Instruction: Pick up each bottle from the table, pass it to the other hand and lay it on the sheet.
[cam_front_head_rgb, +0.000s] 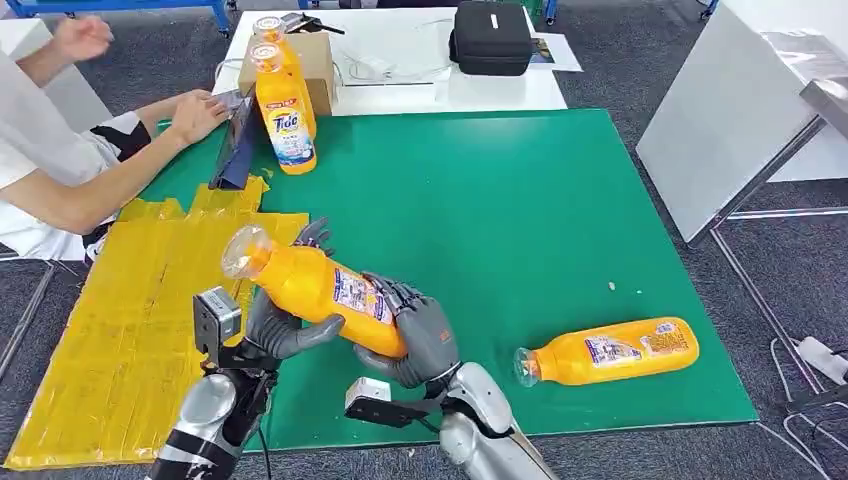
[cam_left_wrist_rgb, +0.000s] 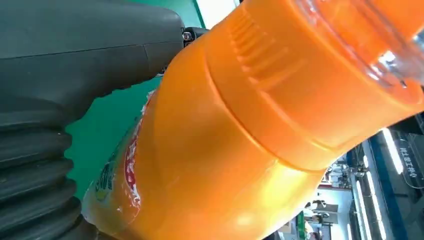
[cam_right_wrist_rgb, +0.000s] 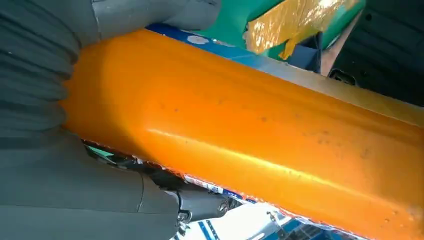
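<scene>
The orange bottle (cam_front_head_rgb: 318, 288) is gripped by both the left hand (cam_front_head_rgb: 285, 330) and the right hand (cam_front_head_rgb: 420, 340), fingers closed around it.

- orange bottle (cam_front_head_rgb: 315, 288) was tilted, clear cap up, gripped between both hands
- second orange bottle (cam_front_head_rgb: 610, 352) lay flat, off to the right hand's (cam_front_head_rgb: 420, 340) right
- yellow sheet (cam_front_head_rgb: 120, 330) sat just beside the left hand (cam_front_head_rgb: 285, 325)

The held bottle (cam_front_head_rgb: 318, 290) covers the left hand's (cam_front_head_rgb: 283, 325) palm and the right hand's (cam_front_head_rgb: 418, 338) palm. In both wrist views its ends run past the frame, label print blurred.
</scene>
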